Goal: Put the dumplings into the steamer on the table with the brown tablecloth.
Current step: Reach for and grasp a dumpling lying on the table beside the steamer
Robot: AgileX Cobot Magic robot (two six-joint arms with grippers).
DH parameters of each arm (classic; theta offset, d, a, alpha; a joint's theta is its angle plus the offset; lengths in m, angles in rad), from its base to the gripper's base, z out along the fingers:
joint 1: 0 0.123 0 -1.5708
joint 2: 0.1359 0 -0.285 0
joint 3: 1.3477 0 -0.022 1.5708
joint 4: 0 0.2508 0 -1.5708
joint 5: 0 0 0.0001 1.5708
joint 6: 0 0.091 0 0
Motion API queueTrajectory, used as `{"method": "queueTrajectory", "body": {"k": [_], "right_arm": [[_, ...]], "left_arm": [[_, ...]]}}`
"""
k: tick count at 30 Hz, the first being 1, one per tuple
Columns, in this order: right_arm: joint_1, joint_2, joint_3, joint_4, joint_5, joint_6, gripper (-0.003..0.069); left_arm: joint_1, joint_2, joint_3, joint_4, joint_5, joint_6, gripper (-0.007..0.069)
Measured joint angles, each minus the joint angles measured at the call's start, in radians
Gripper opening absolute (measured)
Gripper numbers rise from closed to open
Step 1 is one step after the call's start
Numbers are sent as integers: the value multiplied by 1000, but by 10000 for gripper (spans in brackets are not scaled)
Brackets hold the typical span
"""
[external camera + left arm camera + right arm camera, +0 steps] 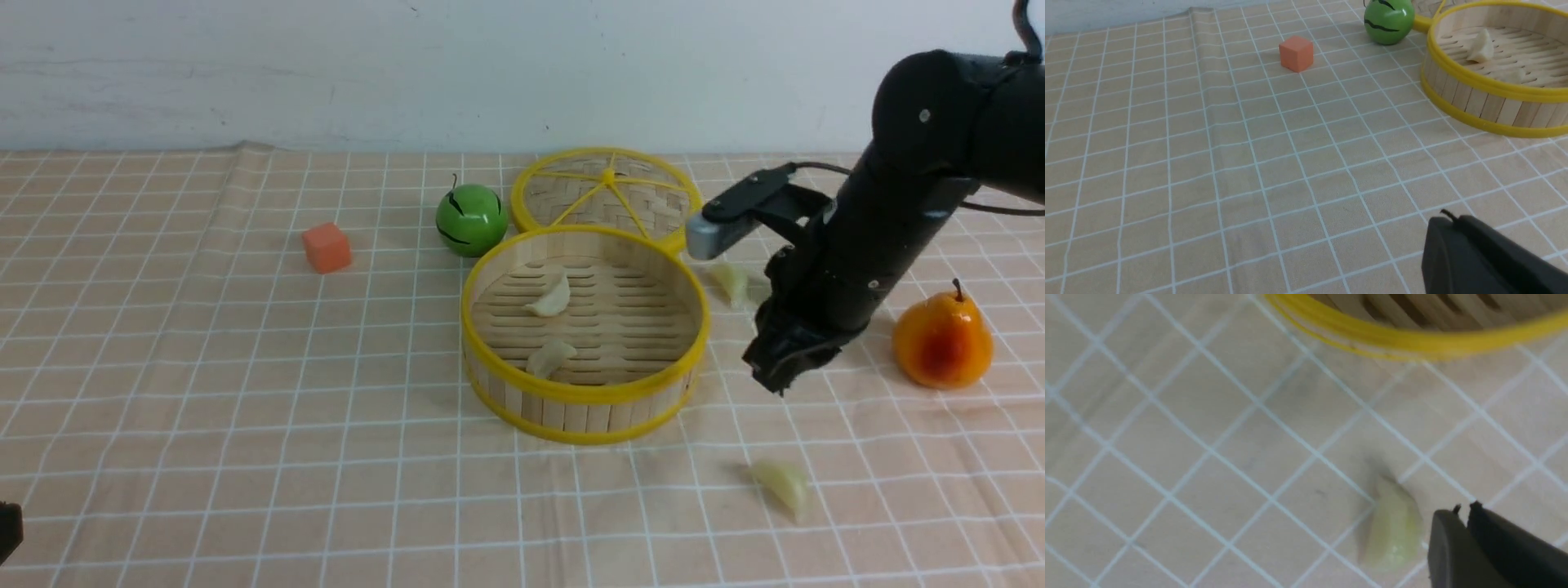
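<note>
Brown tablecloth (pixel 204 367), steamer (pixel 584 392), lid (pixel 645 200) behind, left pincer (pixel 1449 218) together, right pincer (pixel 1464 510) together near pear (pixel 943 347).

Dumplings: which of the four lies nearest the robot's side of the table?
The yellow-green dumpling alone on the tablecloth, front-right of the steamer. Two others lie inside the steamer; the fourth dumpling lies farther back beside its right rim.

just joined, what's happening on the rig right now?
Dumpling loading, about halfway. Two dumplings lie in the steamer. Two more are on the brown tablecloth, one just right of the steamer and one nearer the camera. The right pincer hangs tip-down between those two, its jaws together and empty. The left pincer is shut and raised at the near left edge, holding nothing.
</note>
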Motion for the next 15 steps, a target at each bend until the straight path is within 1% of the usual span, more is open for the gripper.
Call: {"method": "queueTrajectory", "body": {"k": [1,3,4,5,6,8,10,11,12,13,15], "right_arm": [[0,25,0,-42,1,85,151],[0,71,0,-60,1,172,241],[0,83,0,-57,1,187,275],[0,92,0,-55,3,196,291],[0,133,0,-37,20,222,351],[0,161,0,-17,46,229,381],[1,201,0,-1,83,230,386],[1,214,0,0,93,230,374],[1,226,-4,-5,105,231,348],[1,228,-8,-7,108,231,304],[1,229,-13,-11,111,233,240]], "left_arm": [[0,0,0,0,-2,0,-13],[0,0,0,0,-10,0,-13],[0,0,0,0,-13,0,-13],[0,0,0,0,-15,0,-13],[0,0,0,0,-16,0,-13],[0,0,0,0,-16,0,-13],[0,0,0,0,-16,0,-13],[0,0,0,0,-16,0,-13],[0,0,0,0,-16,0,-13],[0,0,0,0,-16,0,-13],[0,0,0,0,-16,0,-13]]}}
